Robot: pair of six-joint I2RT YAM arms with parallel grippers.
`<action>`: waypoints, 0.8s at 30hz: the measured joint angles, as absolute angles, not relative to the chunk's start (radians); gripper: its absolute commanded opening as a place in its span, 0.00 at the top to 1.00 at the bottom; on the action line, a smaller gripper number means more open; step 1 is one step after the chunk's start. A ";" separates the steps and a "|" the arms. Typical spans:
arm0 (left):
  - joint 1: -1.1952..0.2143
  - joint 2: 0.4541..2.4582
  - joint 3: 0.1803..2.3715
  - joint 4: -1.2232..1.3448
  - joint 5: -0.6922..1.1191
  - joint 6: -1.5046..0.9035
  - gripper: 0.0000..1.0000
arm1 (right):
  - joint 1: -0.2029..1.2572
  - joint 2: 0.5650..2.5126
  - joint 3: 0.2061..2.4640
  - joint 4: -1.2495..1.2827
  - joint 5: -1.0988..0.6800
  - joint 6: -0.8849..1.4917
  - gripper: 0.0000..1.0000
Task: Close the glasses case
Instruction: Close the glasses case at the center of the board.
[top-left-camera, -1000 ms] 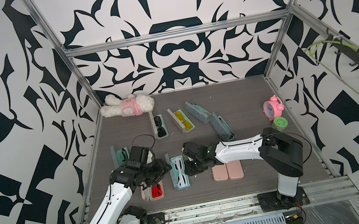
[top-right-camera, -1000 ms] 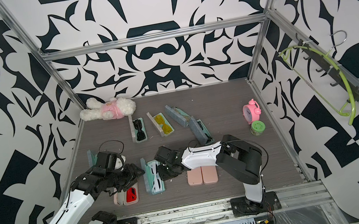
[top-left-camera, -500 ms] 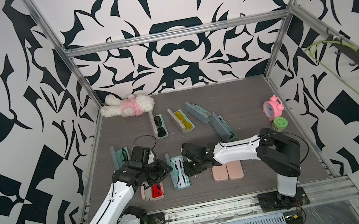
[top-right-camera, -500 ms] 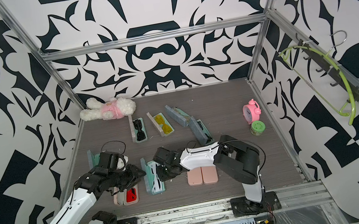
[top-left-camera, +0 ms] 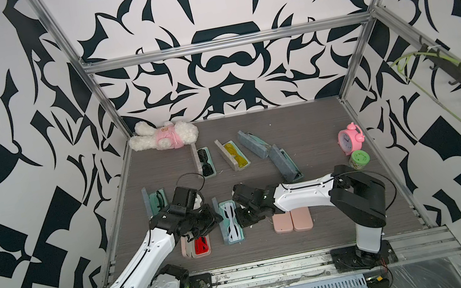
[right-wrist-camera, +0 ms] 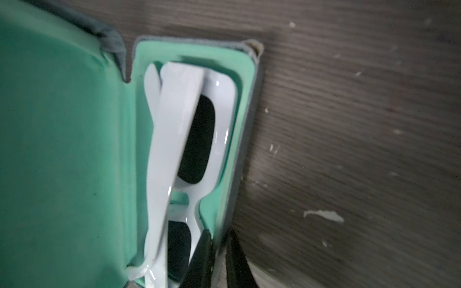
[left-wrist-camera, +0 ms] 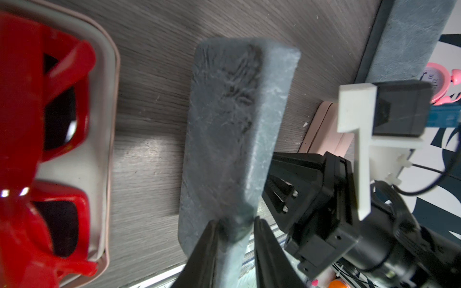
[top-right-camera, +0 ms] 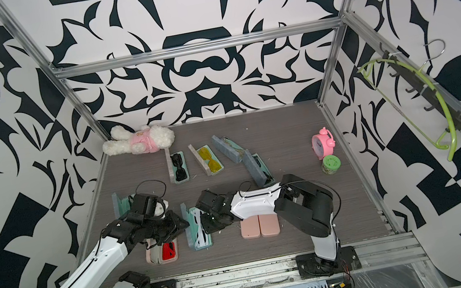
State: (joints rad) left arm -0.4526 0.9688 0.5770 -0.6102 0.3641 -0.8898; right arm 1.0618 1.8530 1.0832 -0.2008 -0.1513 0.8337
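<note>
The glasses case (top-left-camera: 233, 238) (top-right-camera: 200, 246) lies near the front middle of the table, open, with a teal lining and white sunglasses (right-wrist-camera: 179, 124) in its base. Its grey felt lid (left-wrist-camera: 232, 124) stands up on the left side. My left gripper (left-wrist-camera: 235, 239) (top-left-camera: 215, 218) is shut on the lid's edge, one finger on each face. My right gripper (right-wrist-camera: 219, 249) (top-left-camera: 243, 216) is shut on the base's right wall (right-wrist-camera: 239, 124), with one finger inside by the lens and one outside.
A pink-rimmed case with red glasses (top-left-camera: 197, 246) lies just left of the left gripper, and a closed pink case (top-left-camera: 292, 220) under the right arm. Several other cases (top-left-camera: 205, 162) lie further back, with a plush toy (top-left-camera: 163, 135), a pink clock (top-left-camera: 350, 139) and a green jar (top-left-camera: 359, 159).
Both grippers have narrowed onto the case, the left on the lid and the right on the base wall. The arms have shifted only slightly.
</note>
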 measured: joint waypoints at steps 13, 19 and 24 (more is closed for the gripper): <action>-0.495 0.992 0.577 -0.572 0.368 -0.891 0.82 | 1.061 1.853 1.084 -0.208 -0.136 0.837 0.93; -0.512 1.009 0.577 -0.546 0.368 -0.893 0.83 | 1.061 1.853 1.085 -0.212 -0.133 0.838 0.94; -0.519 1.020 0.577 -0.532 0.373 -0.894 0.83 | 1.061 1.853 1.086 -0.212 -0.133 0.839 0.95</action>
